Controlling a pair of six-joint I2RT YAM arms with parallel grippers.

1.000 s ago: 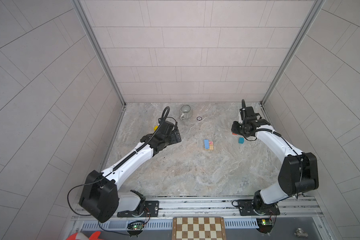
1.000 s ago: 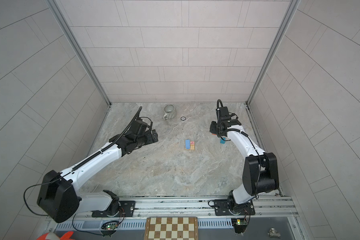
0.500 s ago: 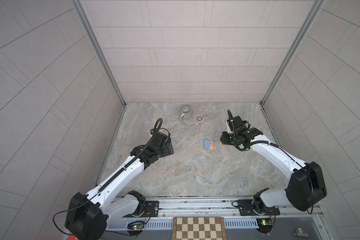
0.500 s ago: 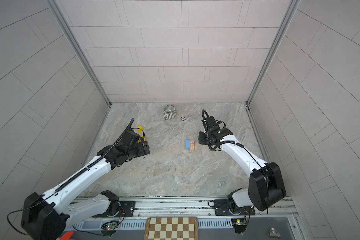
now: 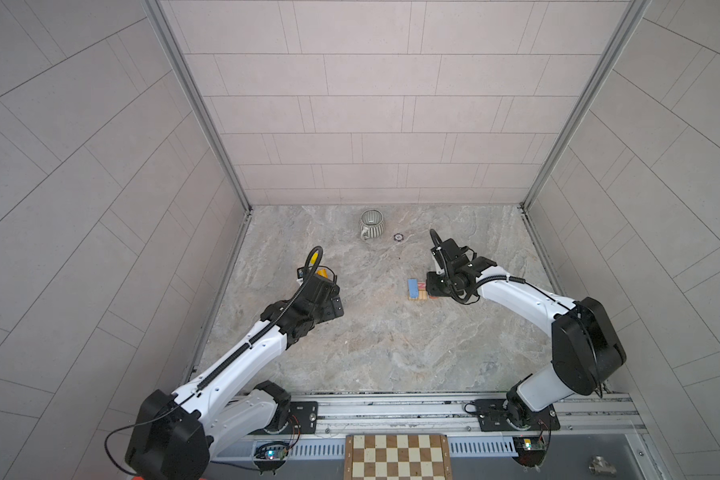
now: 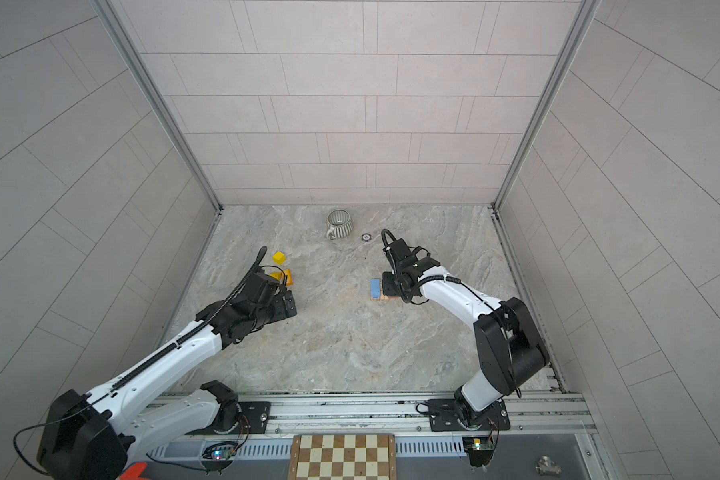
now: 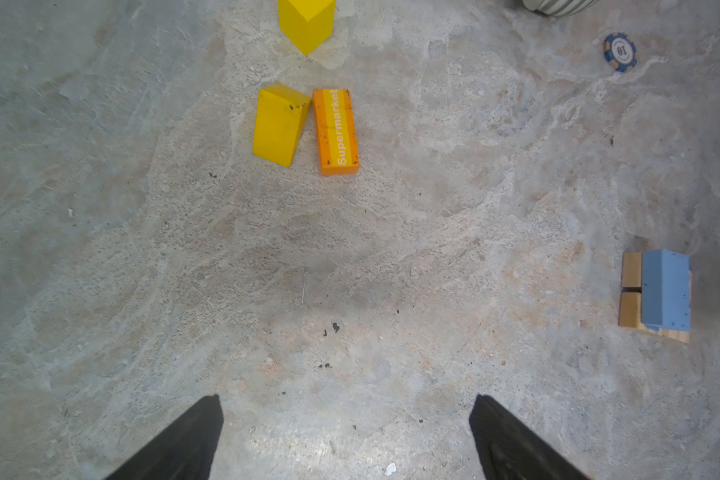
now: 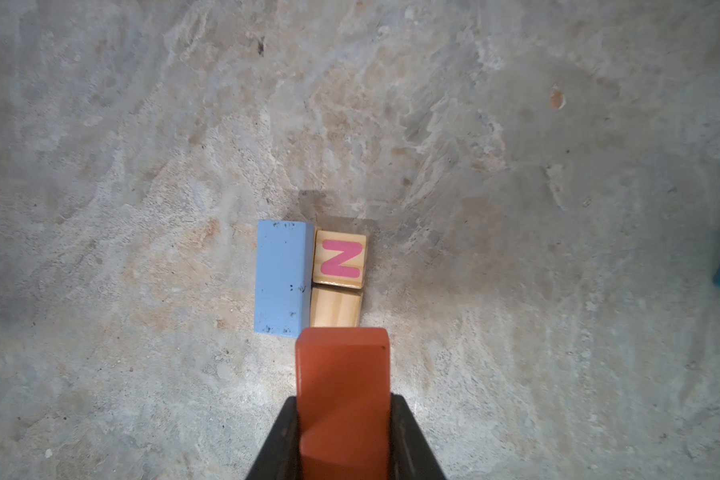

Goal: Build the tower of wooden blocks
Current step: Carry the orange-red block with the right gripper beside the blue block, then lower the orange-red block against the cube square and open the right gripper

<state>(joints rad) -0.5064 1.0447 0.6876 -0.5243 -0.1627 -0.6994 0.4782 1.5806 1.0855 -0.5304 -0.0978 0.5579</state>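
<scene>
Okay, my right pincer (image 8: 344,399) is pinching the orange-red block (image 8: 344,365), one finger on each long side, with the block poking out past the tips. Just ahead sits the wood block tower (image 5: 417,289), low for now, near the middle of the desk (image 5: 391,353) and a touch toward the right edge. From my right wrist I see the blue block (image 8: 281,276) lying lengthwise, flush against the N cube (image 8: 341,259) and the plain wood cube (image 8: 335,307), which sit end to end. From my left wrist, pale wood shows beside and under the blue one. The front end of my held block lines up with the plain cube's near edge; whether they touch I cannot tell. Now my left pincer (image 7: 346,399): fingers spread wide, nothing between them, over bare desk toward the left edge. Beyond it lie the yellow block (image 7: 279,124) and the orange Supermarket block (image 7: 335,131), touching at one end and splayed at the other, with the yellow cube (image 7: 306,20) nearer the far edge. Up by the far edge stands the grey ribbed cup (image 5: 372,224), the poker chip (image 7: 619,52) just beside it.
</scene>
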